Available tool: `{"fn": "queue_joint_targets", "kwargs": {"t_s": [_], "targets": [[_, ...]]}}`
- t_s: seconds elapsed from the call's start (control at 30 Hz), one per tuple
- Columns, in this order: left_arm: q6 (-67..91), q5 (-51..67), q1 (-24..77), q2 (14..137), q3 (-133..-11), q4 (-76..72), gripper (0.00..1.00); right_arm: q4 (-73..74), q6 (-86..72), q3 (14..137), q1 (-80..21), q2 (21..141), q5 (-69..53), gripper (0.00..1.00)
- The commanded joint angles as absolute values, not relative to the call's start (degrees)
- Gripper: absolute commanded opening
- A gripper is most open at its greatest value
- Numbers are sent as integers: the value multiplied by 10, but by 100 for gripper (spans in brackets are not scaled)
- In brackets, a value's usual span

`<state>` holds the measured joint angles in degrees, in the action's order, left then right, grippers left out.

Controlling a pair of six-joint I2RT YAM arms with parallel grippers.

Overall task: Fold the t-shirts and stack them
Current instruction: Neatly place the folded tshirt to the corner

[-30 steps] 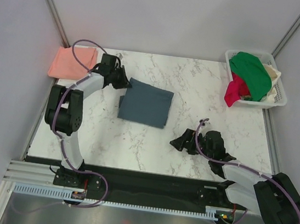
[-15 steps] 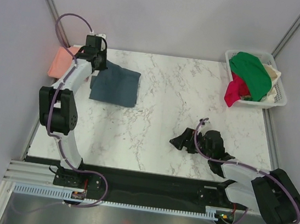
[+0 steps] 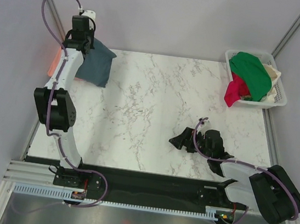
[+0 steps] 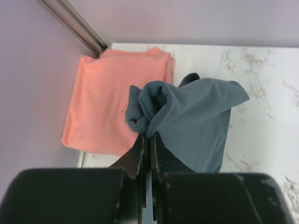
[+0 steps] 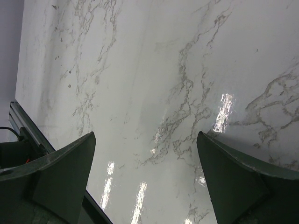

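Note:
My left gripper is shut on an edge of the folded slate-blue t-shirt and holds it lifted at the table's far left corner. The shirt hangs bunched from the jaws. The folded salmon-pink t-shirt lies flat in that corner, just left of and below the hanging blue one; from above only a sliver of it shows behind the arm. My right gripper is open and empty, low over bare marble at the near right; its fingers stand wide apart.
A white basket at the far right holds green, red and cream garments. Grey walls with metal corner posts close in the far left corner. The table's near edge rail lies just below my right gripper.
My left gripper has carried the slate-blue t-shirt from the table's left-centre up and left to the far left corner, over the salmon-pink one. The right arm has barely moved.

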<state>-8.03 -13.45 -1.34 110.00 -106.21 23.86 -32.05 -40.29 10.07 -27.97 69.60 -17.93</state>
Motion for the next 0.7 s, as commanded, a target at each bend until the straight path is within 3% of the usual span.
{"fn": "queue_joint_targets", "kwargs": {"t_s": [0.0,0.67], "targets": [[-136,-180,-26,1122,-1136,203,2,-284,-394,95,-281,709,-175,98],[-142,-120,-79,1236,-1243,214,2,-282,-393,101,-281,727,-179,98]]}}
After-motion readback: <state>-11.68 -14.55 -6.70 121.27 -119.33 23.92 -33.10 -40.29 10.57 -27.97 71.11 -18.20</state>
